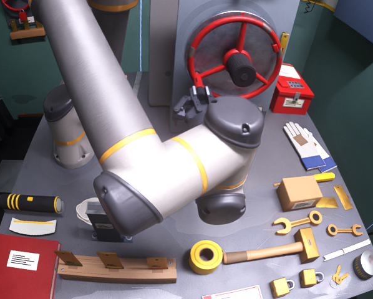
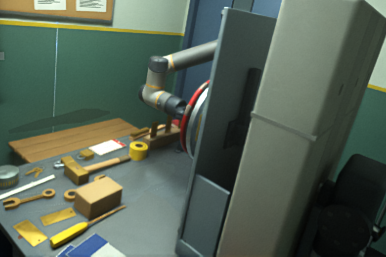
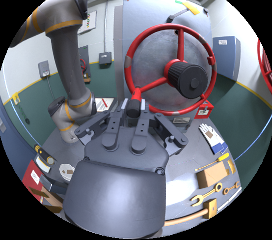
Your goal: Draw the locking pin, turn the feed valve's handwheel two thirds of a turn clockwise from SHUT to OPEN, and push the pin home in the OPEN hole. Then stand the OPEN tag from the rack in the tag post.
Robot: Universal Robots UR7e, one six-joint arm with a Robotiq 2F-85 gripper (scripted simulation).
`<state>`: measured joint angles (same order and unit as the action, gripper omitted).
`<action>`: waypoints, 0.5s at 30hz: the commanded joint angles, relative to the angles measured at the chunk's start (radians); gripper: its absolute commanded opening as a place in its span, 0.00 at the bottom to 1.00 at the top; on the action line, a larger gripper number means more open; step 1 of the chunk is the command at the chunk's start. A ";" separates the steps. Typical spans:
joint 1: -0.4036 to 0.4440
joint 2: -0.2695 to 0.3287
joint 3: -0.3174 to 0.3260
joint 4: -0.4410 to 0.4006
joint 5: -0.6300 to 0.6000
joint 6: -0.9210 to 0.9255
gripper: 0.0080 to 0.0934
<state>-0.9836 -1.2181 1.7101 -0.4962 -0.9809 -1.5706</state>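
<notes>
The tag post (image 1: 104, 222) on the near left of the table is partly hidden behind my arm's elbow. The red handwheel (image 1: 235, 56) sits on the valve's grey face plate, its crank knob (image 3: 134, 104) at the wheel's lower left. My gripper (image 3: 134, 106) is closed on that knob, one finger on either side of it. A yellow pointer sticks out beside the wheel's upper right rim. The wooden rack (image 1: 117, 268) at the table's front edge holds three tags (image 1: 109, 260) standing in a row.
A red box (image 1: 291, 90) stands right of the valve, with gloves (image 1: 307, 146) in front of it. A cardboard box (image 1: 299, 192), spanners (image 1: 298, 222), a hammer (image 1: 277, 249), a tape roll (image 1: 206, 256) and padlocks (image 1: 295, 281) fill the right front. A torch (image 1: 30, 202) and red book (image 1: 19, 265) lie left.
</notes>
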 commanded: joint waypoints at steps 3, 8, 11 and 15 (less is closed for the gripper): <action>0.000 -0.001 0.000 0.000 0.000 0.000 0.30; 0.000 -0.001 0.000 0.000 0.000 0.000 0.35; 0.000 -0.001 0.000 0.000 0.000 0.000 0.35; 0.000 -0.001 0.000 0.000 0.000 0.000 0.35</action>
<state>-0.9835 -1.2182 1.7102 -0.4961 -0.9809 -1.5707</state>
